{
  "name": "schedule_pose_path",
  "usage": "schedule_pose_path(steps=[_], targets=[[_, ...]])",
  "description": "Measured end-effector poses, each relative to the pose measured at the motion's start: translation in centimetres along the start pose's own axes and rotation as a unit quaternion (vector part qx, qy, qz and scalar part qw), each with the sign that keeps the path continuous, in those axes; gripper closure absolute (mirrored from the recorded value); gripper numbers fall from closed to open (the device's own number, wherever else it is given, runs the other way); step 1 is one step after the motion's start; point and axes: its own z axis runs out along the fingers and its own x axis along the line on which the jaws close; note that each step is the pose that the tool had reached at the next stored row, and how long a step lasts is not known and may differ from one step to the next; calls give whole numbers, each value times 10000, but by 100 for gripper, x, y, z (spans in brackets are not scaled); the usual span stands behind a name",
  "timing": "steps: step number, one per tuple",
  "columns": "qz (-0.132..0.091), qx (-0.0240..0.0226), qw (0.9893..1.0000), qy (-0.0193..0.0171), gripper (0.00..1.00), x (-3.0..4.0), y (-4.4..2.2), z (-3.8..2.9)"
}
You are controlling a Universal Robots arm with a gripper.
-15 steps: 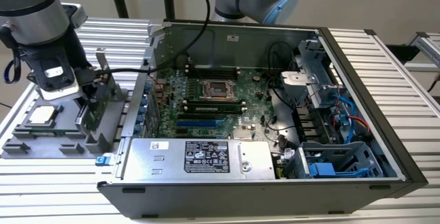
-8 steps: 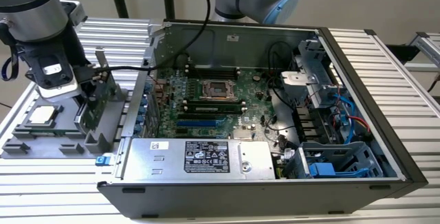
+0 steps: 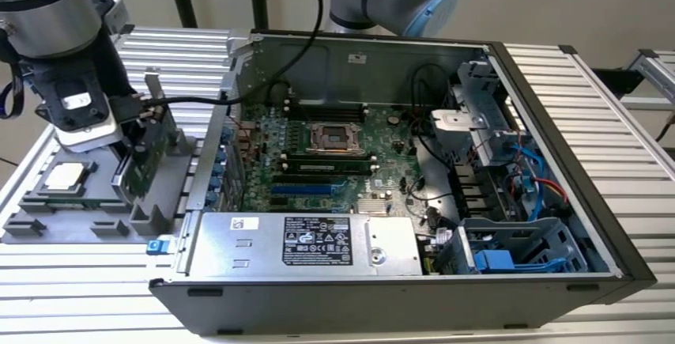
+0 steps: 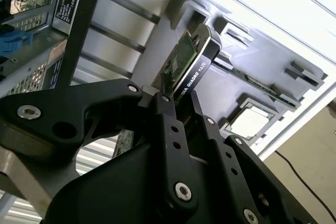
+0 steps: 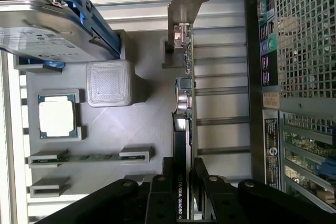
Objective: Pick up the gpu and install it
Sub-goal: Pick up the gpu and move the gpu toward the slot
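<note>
Pinching upright gpu [image 5: 180,140] edge, tool [image 5: 184,167] over grey tray [image 5: 142,129]; ribbed metal table [image 3: 590,83] underneath; open case [image 3: 316,312] beside

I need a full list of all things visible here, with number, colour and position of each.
table: one, silver, under everything.
computer case: one, black, on the table.
motherboard: one, green, inside the case.
power supply: one, silver, inside the case.
parts tray: one, grey, on the table, at the exterior view's left of the case.
gpu: one, green board with black cover, upright in the jaws.
CPU chip: one, silver, in a tray pocket.
hard drive: one, silver with blue rails, at the tray's end.
memory stick: one, green, in a tray slot.
arm: one, grey and black, above the tray.
jaws: one pair, black, shut on the gpu.
</note>
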Motion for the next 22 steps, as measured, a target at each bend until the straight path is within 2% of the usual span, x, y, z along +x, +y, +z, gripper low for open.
schedule_pose_path(steps=[11,22], targets=[[0,0,10000,0,100,0,4,-81],[0,0,10000,0,100,0,10,-194]])
